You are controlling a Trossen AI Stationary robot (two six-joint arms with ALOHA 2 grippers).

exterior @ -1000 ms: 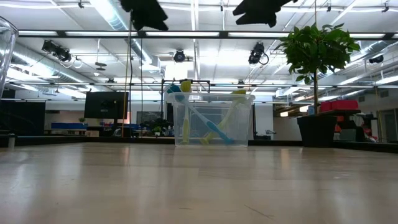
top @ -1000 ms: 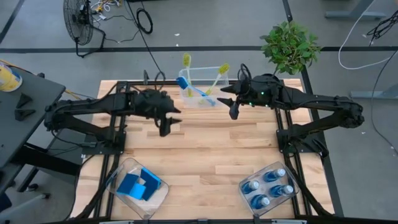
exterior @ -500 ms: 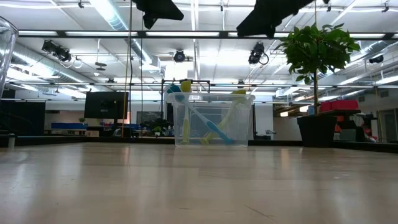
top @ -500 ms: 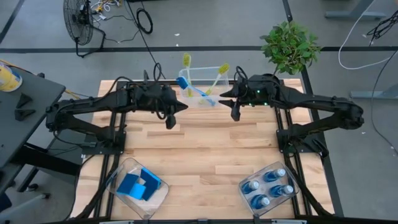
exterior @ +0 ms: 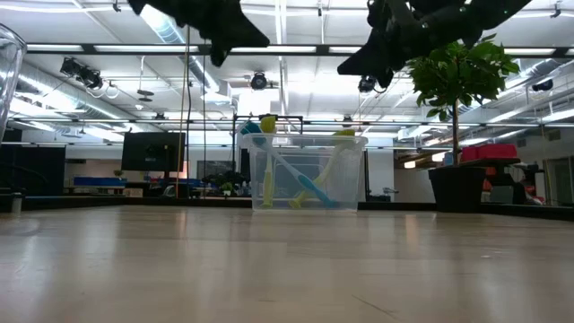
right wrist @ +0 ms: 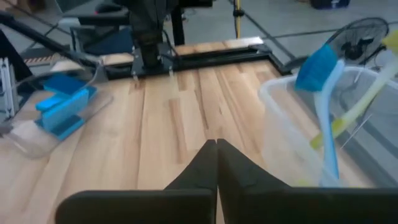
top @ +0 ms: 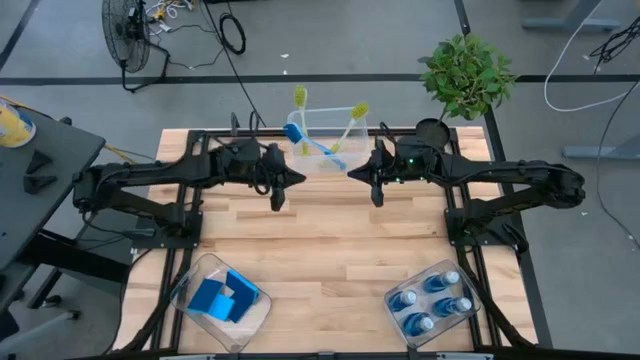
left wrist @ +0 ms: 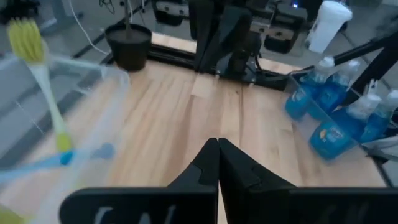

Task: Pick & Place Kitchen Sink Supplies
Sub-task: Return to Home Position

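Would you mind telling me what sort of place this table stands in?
Probably a robotics lab or workshop: strip lights overhead, a monitor, a floor fan and loose cables.

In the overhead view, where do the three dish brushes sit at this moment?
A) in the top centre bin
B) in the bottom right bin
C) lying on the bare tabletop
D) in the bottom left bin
A: the dish brushes stand in the top centre bin, while the sponges fill the bottom left one and the soap bottles the bottom right one.
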